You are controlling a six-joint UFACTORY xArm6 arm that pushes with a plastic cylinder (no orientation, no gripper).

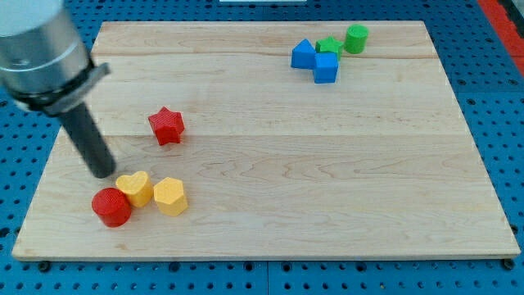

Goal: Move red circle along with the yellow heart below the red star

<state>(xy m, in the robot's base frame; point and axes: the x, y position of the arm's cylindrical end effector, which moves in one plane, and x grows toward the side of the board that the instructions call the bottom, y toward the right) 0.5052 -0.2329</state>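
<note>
Red circle [111,206] touches yellow heart [134,188]; my tip [104,172], no claw, just above.

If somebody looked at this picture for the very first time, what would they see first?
Probably the big grey arm at the view's top left, with my tip resting just above the red circle and yellow heart. Those two sit bunched with a yellow hexagon near the view's bottom left, below the red star. Far off at the view's top right huddle two blue blocks and two green ones.
</note>
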